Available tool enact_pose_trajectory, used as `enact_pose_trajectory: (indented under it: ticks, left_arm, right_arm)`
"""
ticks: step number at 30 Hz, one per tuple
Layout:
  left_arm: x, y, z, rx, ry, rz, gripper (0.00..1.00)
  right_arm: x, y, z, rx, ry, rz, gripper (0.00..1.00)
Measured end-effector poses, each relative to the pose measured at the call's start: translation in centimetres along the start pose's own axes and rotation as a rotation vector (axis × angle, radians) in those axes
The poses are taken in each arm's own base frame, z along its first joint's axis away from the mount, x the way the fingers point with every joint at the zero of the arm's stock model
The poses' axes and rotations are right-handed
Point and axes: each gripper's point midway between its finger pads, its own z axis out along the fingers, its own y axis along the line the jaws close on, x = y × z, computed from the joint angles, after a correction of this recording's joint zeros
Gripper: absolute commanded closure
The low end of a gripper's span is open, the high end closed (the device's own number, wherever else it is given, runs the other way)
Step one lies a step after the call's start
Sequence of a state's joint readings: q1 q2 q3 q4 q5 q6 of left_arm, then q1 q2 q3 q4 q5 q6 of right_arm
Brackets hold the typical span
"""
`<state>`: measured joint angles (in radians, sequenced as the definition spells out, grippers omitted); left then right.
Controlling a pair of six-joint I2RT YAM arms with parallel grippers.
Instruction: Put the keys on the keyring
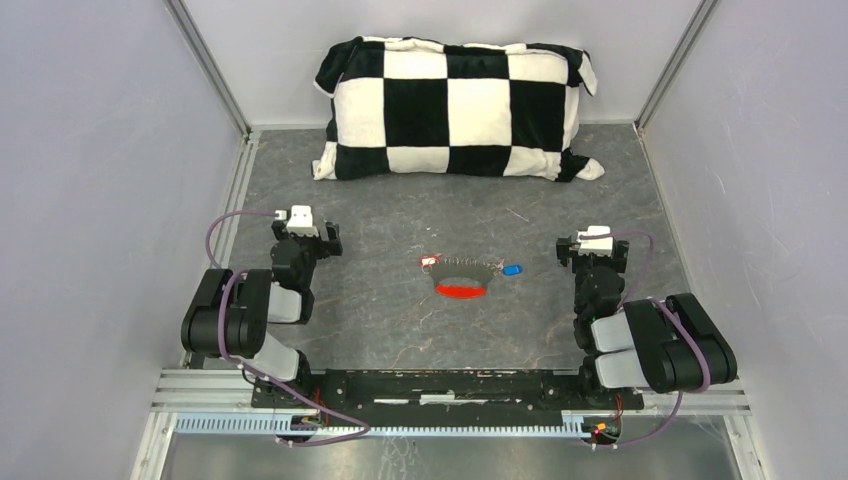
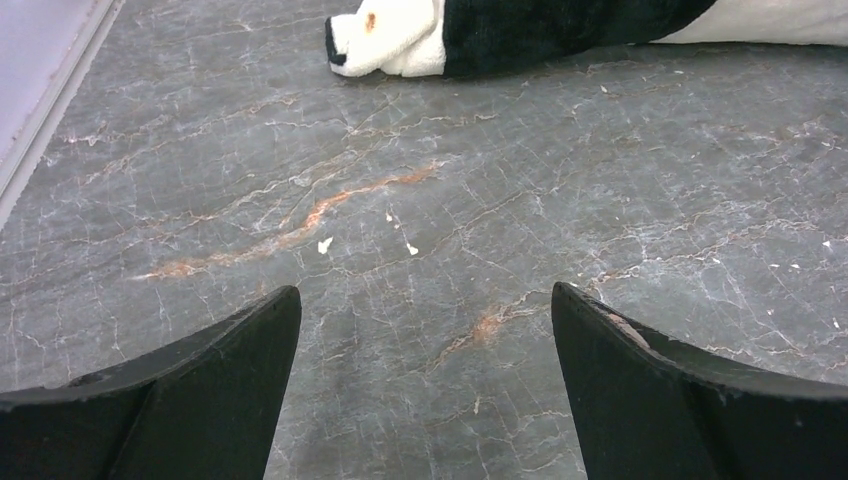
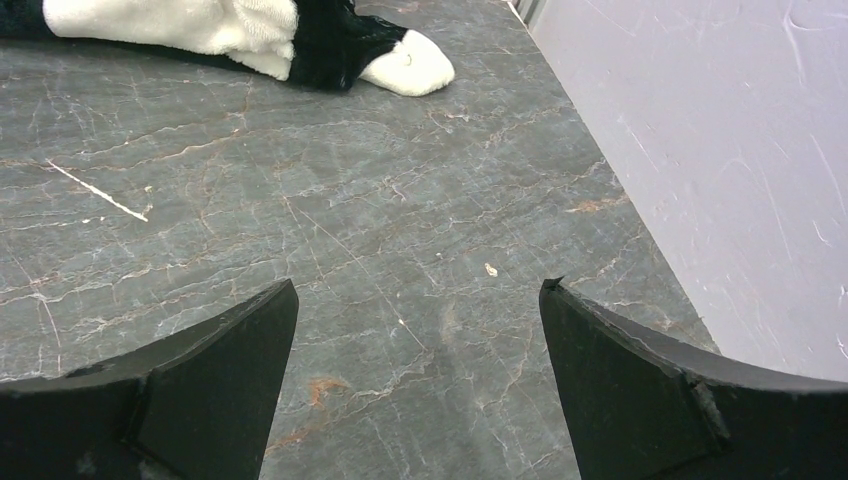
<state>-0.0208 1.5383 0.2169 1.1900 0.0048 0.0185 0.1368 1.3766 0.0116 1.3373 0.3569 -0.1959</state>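
Observation:
The keys point(image 1: 468, 268) lie as a small silver cluster in the middle of the grey table, seen only in the top view. A red-and-white tag point(image 1: 430, 261) is at the cluster's left end and a blue tag point(image 1: 512, 270) at its right. A red curved piece point(image 1: 461, 290) lies just in front of them; I cannot tell a keyring apart. My left gripper point(image 1: 305, 222) point(image 2: 425, 295) is open and empty, well left of the keys. My right gripper point(image 1: 592, 240) point(image 3: 420, 288) is open and empty, to their right. Neither wrist view shows the keys.
A black-and-white checkered pillow point(image 1: 455, 108) lies across the back of the table; its corners show in the left wrist view point(image 2: 390, 35) and the right wrist view point(image 3: 405, 62). Pale walls enclose the left, right and back sides. A metal rail point(image 1: 450, 385) runs along the near edge.

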Motion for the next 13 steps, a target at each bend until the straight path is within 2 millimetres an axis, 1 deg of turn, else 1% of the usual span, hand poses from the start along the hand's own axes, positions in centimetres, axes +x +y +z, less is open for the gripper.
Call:
enact_pose_trajectory:
  ticks: [13]
  left_arm:
    - [0.55,0.07,0.00,-0.006,0.024,-0.007,0.00]
  right_arm:
    - [-0.01,0.03,0.00,-0.002,0.000,0.000,0.02]
